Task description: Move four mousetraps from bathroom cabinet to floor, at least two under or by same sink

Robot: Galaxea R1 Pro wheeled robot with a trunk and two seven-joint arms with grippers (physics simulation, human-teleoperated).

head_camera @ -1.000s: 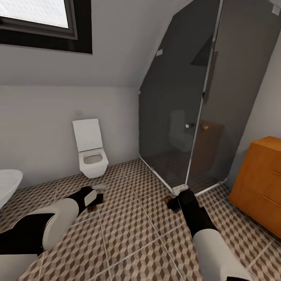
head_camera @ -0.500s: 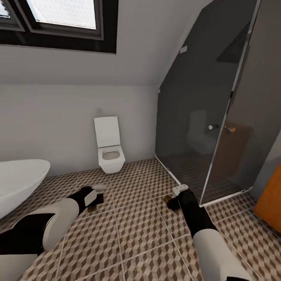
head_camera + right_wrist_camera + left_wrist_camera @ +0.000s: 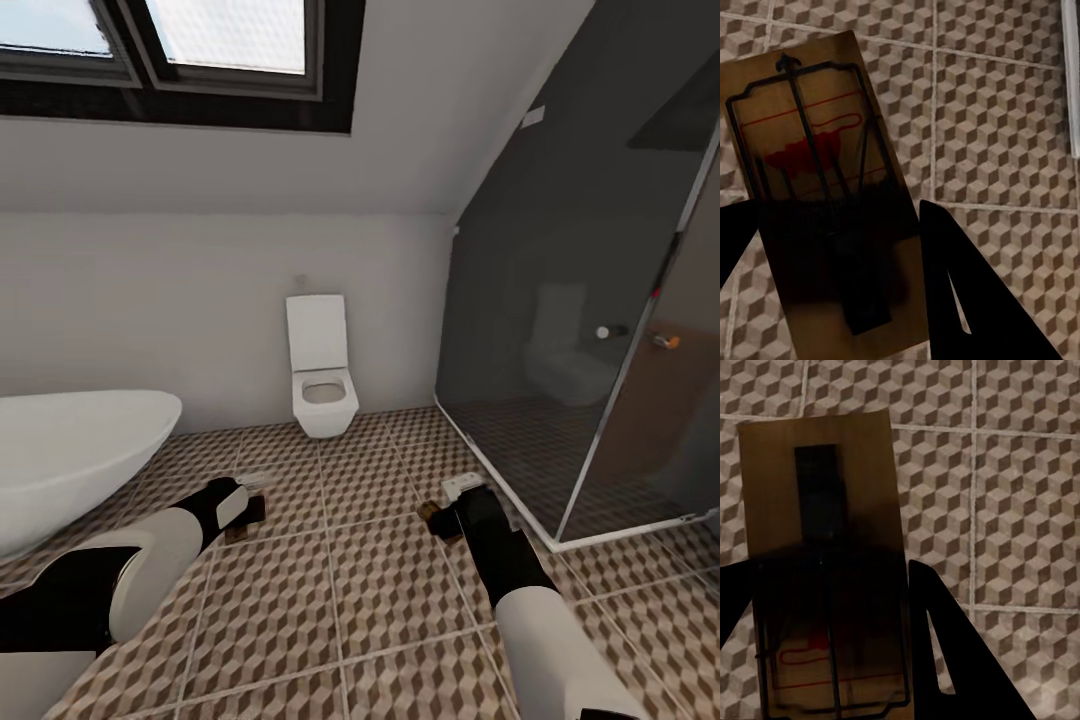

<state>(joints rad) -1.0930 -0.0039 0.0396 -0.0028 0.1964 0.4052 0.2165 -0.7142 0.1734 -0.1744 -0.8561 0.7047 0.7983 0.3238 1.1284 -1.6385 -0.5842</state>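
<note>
Gripping a mousetrap (image 3: 825, 577) each, both end effectors (image 3: 243, 508) above open bathroom floor (image 3: 380, 590)

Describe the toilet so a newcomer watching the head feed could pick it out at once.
Start from the dark-framed window and drop down the pale back wall to the patterned floor. The toilet hangs there, between the bathtub and the glass shower enclosure. It is the small square white one with its lid upright.
</note>
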